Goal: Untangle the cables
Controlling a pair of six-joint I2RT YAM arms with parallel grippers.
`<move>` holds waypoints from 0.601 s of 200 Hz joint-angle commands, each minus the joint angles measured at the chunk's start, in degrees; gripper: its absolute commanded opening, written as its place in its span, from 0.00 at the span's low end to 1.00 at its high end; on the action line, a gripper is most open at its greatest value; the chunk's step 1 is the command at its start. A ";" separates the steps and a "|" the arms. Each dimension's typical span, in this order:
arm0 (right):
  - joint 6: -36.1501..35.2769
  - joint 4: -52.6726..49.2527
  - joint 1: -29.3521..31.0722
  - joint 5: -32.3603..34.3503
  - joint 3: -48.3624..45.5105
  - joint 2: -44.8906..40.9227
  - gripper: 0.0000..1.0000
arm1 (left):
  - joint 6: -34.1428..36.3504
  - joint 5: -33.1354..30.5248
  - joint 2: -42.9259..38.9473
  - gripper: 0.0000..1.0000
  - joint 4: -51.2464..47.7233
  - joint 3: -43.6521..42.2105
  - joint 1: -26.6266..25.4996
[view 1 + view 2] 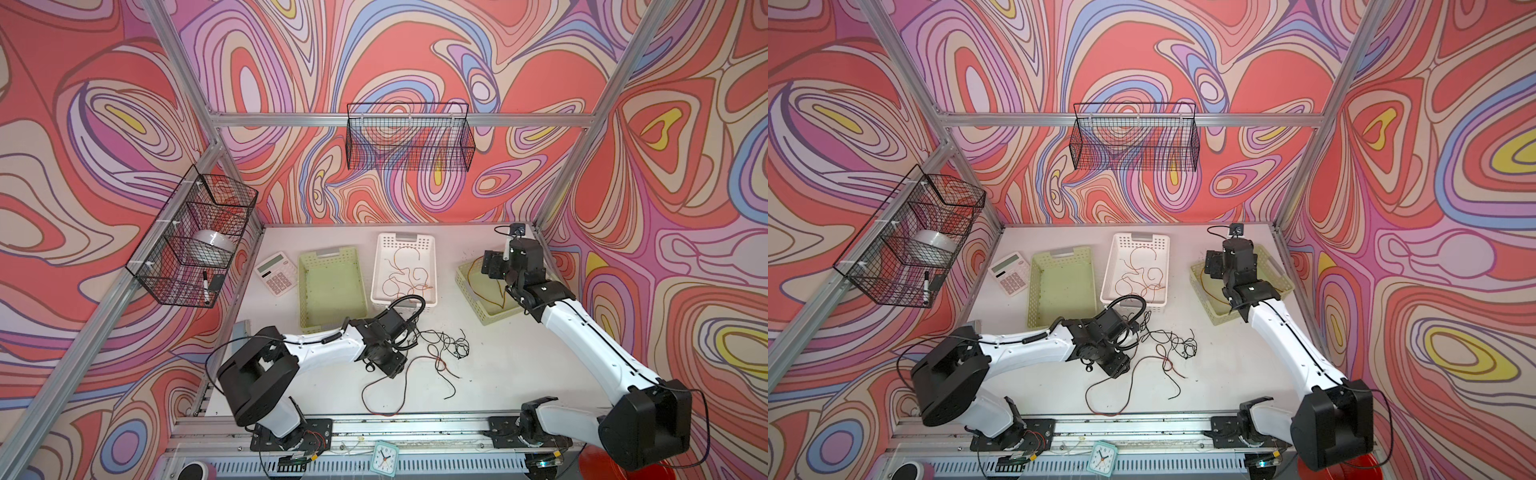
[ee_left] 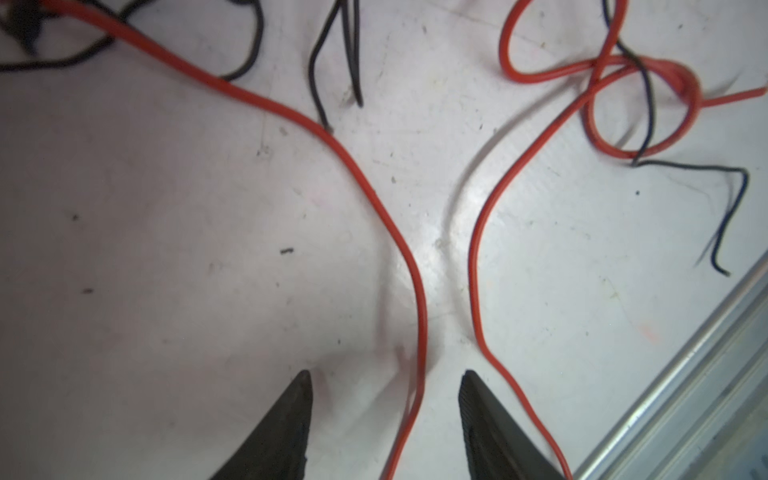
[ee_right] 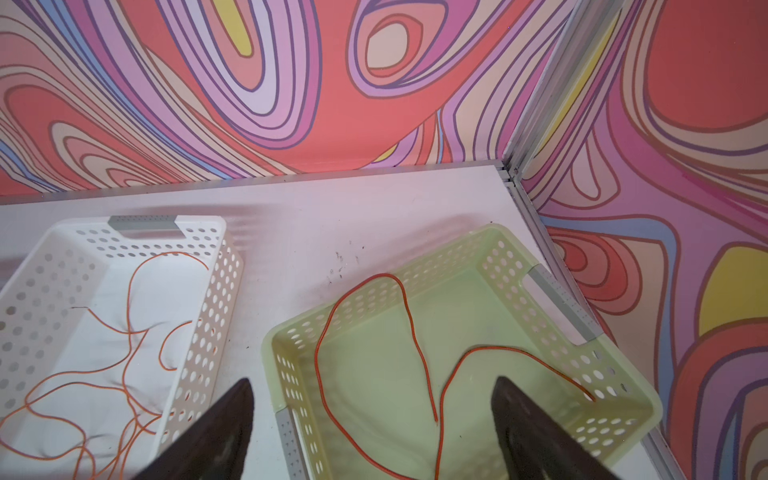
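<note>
- Dark fingertips (image 2: 301, 415) of the left gripper (image 2: 387, 376) sit at the lower edge of the left wrist view. They stand moderately apart and clamp nothing.
- Between them a red cable (image 2: 417, 266) runs up the frame across the white table (image 2: 166, 249), touching neither finger.
- Just right of it a second red strand (image 2: 473, 249) curves up to a knotted loop (image 2: 688, 89) in the upper right, which a thin black cable (image 2: 685, 166) passes through.
- In both top views this gripper hangs low over the table at lower centre. The loose tangle of black cables (image 1: 451, 343) and red-brown cables (image 1: 440, 365) lies just to its right.
- The right gripper (image 3: 374, 379) is spread wide and holds nothing. It hovers over the green basket (image 3: 453, 259) at the right of the table.
- An orange cable (image 3: 415, 340) lies inside that basket in long bends; whether it is one piece or two cannot be told.
- The white basket (image 1: 384, 249), upper centre of the table, holds several orange cables (image 1: 405, 276) crossing one another.
- Another green basket (image 1: 305, 291) stands just left of the white one, with a calculator (image 1: 276, 273) further left.
</note>
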 commanded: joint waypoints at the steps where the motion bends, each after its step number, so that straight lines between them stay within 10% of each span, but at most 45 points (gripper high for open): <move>1: 1.92 -3.86 -0.11 -2.76 1.26 -2.79 0.93 | 2.07 0.94 3.52 0.46 0.64 1.69 -0.13; 32: -0.12 -3.74 -0.09 -14.04 -0.22 -6.48 0.89 | 2.53 -1.55 4.29 0.00 -2.25 3.37 -0.14; 120: 2.42 9.86 10.18 -45.11 -14.64 -13.12 0.88 | 9.91 2.05 -24.14 0.00 -14.12 13.91 -0.77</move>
